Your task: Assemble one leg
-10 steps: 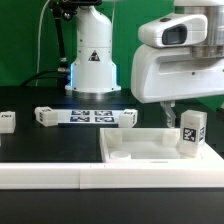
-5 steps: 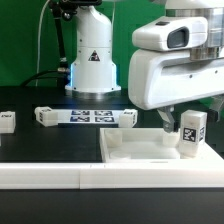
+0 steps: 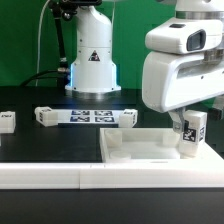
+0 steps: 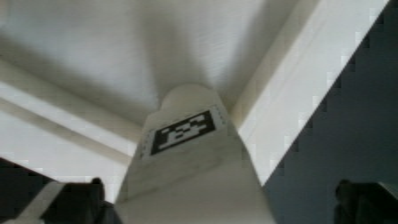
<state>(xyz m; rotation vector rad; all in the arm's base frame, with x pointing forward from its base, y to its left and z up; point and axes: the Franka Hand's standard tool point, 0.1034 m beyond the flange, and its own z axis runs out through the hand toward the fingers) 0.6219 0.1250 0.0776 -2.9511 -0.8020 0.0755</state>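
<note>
Leg [image 3: 193,134] observed upright, tag facing camera, at corner of large white panel [image 3: 140,150], near worktop edge at exterior view's right. Gripper [image 3: 189,127] positioned around leg. Jaws seen spread wide in wrist view, dark fingers [image 4: 80,202] clear of leg, nothing clamped. Marker board [image 3: 85,117] noted behind panel. Second small post [image 3: 6,121] noted at worktop edge, exterior view's left.

On the black counter [image 3: 30,145], the marker board [image 3: 85,116] lies behind a large white tray-like piece [image 3: 150,147] with one wide recess.
</note>
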